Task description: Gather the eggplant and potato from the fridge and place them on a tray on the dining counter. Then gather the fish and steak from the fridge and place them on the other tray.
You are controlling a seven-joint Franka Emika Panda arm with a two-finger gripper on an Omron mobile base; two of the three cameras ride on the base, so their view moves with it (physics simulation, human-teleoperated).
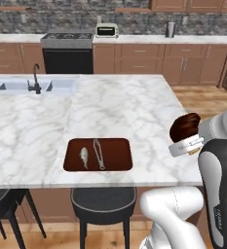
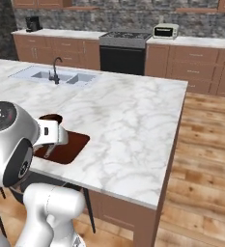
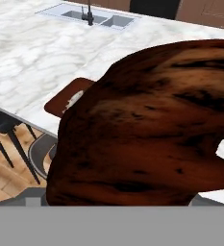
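while hovering over the counter's [image 1: 134,104] near right edge, carries the steak [image 1: 185,126], a dark red-brown slab clamped in the gripper [image 1: 182,137] with fingers spread wide around it. looms huge and close in the hand view, steak [image 3: 147,125] blocking the fingertips. sits well left of the steak on the marble, near the front edge: the tray [image 1: 116,154]. holds the fish [image 1: 84,156] on its left half, beside tongs [image 1: 99,153] near the middle. stands above a stool [image 1: 103,199]. lies far back left: sink [image 1: 29,86] with black tap [image 1: 35,80].
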